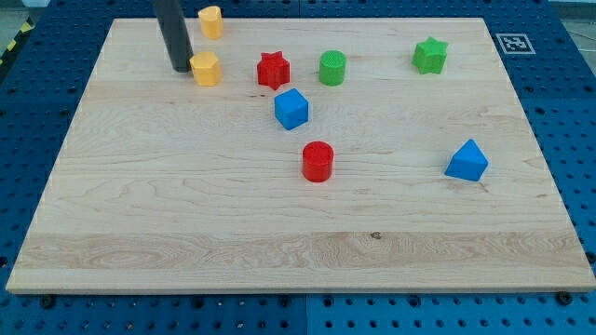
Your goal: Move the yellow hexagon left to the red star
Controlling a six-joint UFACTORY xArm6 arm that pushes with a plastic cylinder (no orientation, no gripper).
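The yellow hexagon (206,68) lies on the wooden board near the view's top left. The red star (273,70) lies to its right, with a gap of about one block width between them. My tip (180,68) rests on the board right against the hexagon's left side, touching or nearly touching it. The dark rod rises from the tip out of the view's top.
A second yellow block (211,20) sits at the board's top edge above the hexagon. A green cylinder (332,67) lies right of the star, a blue cube (291,108) below it, a red cylinder (318,160) mid-board, a green star (430,55) and a blue block (467,160) at right.
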